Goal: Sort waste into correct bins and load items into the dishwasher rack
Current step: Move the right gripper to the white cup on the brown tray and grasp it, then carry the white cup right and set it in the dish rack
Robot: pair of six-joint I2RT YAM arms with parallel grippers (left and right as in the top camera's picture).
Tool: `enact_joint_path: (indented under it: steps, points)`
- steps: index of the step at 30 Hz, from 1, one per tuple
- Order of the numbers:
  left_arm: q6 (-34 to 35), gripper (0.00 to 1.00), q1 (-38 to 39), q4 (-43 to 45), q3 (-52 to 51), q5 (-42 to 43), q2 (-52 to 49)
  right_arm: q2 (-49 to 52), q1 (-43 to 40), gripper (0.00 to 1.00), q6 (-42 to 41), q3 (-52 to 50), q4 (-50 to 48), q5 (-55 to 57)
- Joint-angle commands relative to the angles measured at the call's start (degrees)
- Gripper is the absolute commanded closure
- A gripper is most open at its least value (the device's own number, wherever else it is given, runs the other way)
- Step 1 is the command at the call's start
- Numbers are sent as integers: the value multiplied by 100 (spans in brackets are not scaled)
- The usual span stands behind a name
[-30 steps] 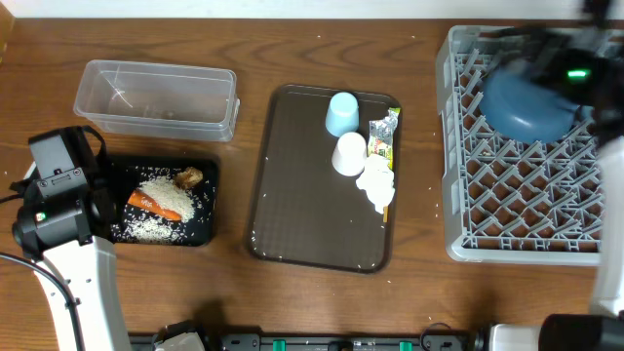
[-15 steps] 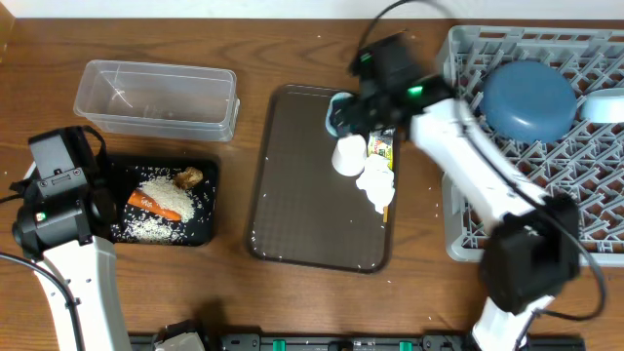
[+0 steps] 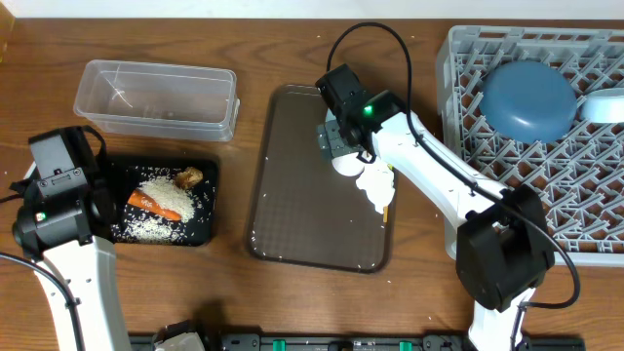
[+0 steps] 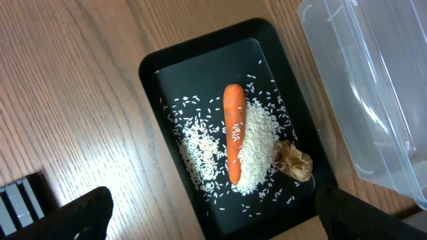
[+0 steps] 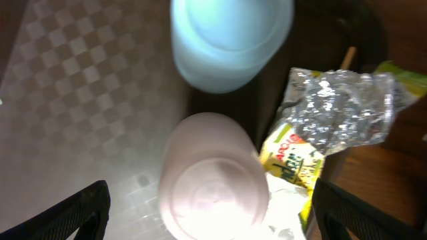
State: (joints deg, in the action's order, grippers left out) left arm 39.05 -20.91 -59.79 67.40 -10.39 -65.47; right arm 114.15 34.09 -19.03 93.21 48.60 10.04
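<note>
**Right arm lines up on the cups**

Overhead: the dish (image 3: 529, 99) and bowl (image 3: 604, 105) sit in the rack (image 3: 454, 146) at right. The right fingers (image 3: 336, 136) hover over the brown tray (image 3: 292, 195) at centre, by the white cup (image 3: 346, 163) and napkin (image 3: 375, 185).

Left wrist: the left fingers (image 4: 80, 213) are spread and empty above the black bin (image 4: 200, 53), which holds carrot (image 4: 232, 140), rice (image 4: 260, 143) and lump (image 4: 292, 161).

Right wrist: the fingers are wide, grasping nothing, and straddle the white cup. The blue cup (image 5: 230, 37) is at top and the wrapper (image 5: 333, 107) at right.

Cup loading seems in hand. The next move calls for descending and closing on one cup without nudging the other.
</note>
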Motion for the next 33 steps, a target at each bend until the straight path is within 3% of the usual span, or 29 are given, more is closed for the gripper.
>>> enact_joint_path:
  steps: [1, 9, 16, 22, 26, 33]
  points:
    - [48, 2, -31, -15, 118, 13, 0, 310, -15, 11, -179, -33, -68, 225]
    - [48, 2, -31, -15, 118, 13, 0, 590, -13, 20, -208, -33, -125, 0]
    - [48, 2, -31, -17, 118, 13, 0, 588, -31, 41, -326, -33, -127, -4]
    - [50, 2, -31, -15, 118, 13, 0, 570, -37, 45, -326, -33, -57, -20]
    - [48, 2, -31, -15, 118, 13, 0, 461, -37, 53, -323, -26, -20, -20]
    - [50, 2, -31, -15, 118, 13, 0, -302, -181, 53, -321, -13, 190, 7]
